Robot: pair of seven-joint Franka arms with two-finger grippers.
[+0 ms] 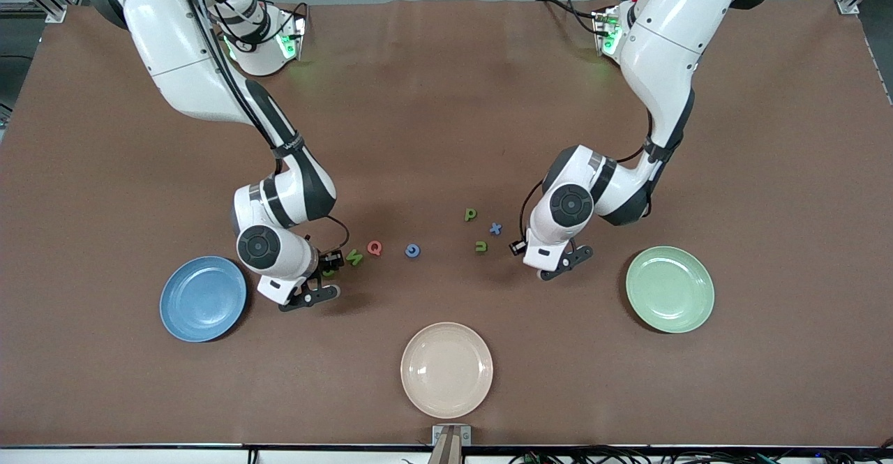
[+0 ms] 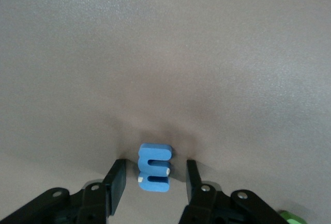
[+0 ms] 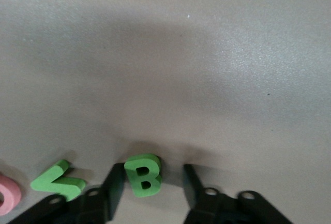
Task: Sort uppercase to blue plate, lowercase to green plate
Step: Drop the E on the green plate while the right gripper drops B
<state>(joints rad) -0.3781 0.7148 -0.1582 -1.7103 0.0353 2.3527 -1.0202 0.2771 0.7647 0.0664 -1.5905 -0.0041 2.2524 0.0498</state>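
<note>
My left gripper point(image 2: 155, 181) is down at the table, open, with the blue m point(image 2: 154, 168) between its fingers and a gap on each side. In the front view its hand point(image 1: 544, 258) hides the m. Green p point(image 1: 471, 214), blue x point(image 1: 495, 228) and green u point(image 1: 481, 246) lie beside it. My right gripper point(image 3: 152, 187) is open around the green B point(image 3: 143, 175), one finger close against it, the other apart. The B point(image 1: 328, 273) shows partly under that hand. Green N point(image 1: 354, 257), red Q point(image 1: 374, 248) and blue G point(image 1: 412, 250) lie in a row beside it.
The blue plate point(image 1: 203, 298) sits at the right arm's end, close to the right hand. The green plate point(image 1: 670, 289) sits at the left arm's end. A beige plate point(image 1: 446, 370) lies midway between them, nearest the front camera.
</note>
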